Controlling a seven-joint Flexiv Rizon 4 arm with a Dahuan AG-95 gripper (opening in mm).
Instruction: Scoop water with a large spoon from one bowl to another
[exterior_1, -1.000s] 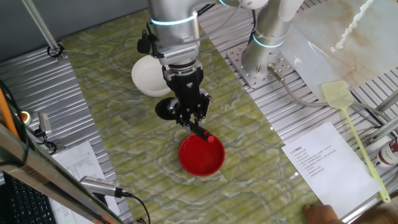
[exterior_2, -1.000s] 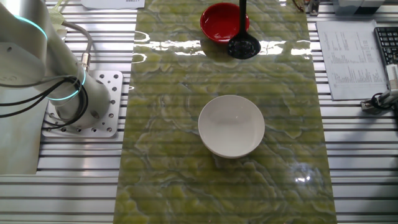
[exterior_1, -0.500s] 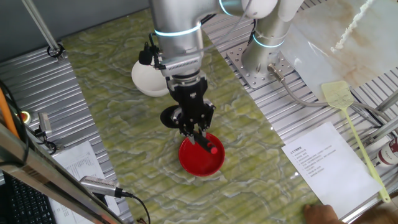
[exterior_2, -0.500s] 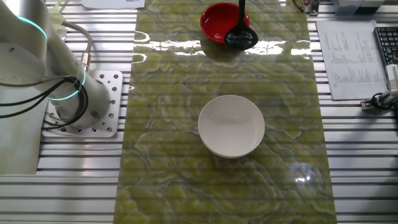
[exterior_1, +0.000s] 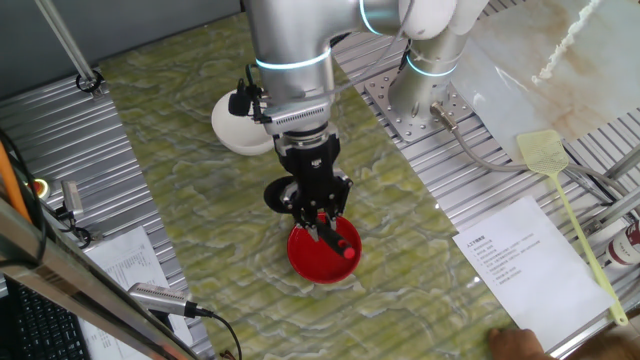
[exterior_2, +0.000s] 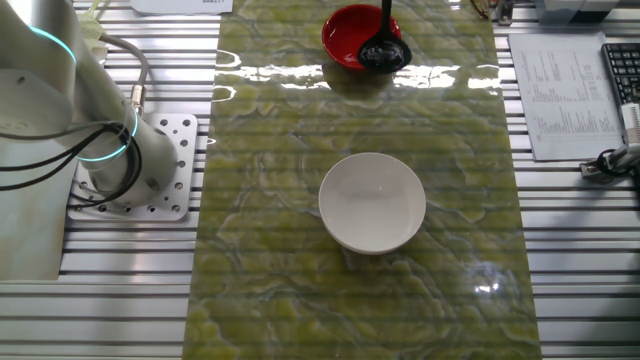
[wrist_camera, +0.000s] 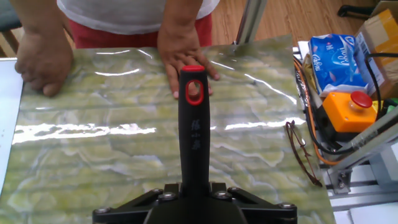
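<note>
My gripper (exterior_1: 320, 212) sits just left of centre in one fixed view, its fingers pressed tight on the handle of the large spoon (exterior_1: 318, 208), which I can confirm in the hand view, where the black handle (wrist_camera: 192, 137) rises from the bottom middle of the frame, clamped between my fingers and ending in a red-rimmed tip near the top centre. The spoon's round scoop shows as a dark disc at the upper left edge of the red bowl (exterior_1: 325, 258), just below centre in that fixed view. In the other fixed view the scoop (exterior_2: 383, 54) lies at the top of the frame, overlapping the right rim of the red bowl (exterior_2: 345, 38); whether it touches the rim or hangs just above it I cannot tell from this angle. The white bowl (exterior_2: 372, 202) stands in the middle of that frame, well apart from the red one, on the green marbled mat (exterior_2: 270, 250). In the hand view two hands of a person (wrist_camera: 185, 55) rest on the mat's far edge, at the top of the frame.
</note>
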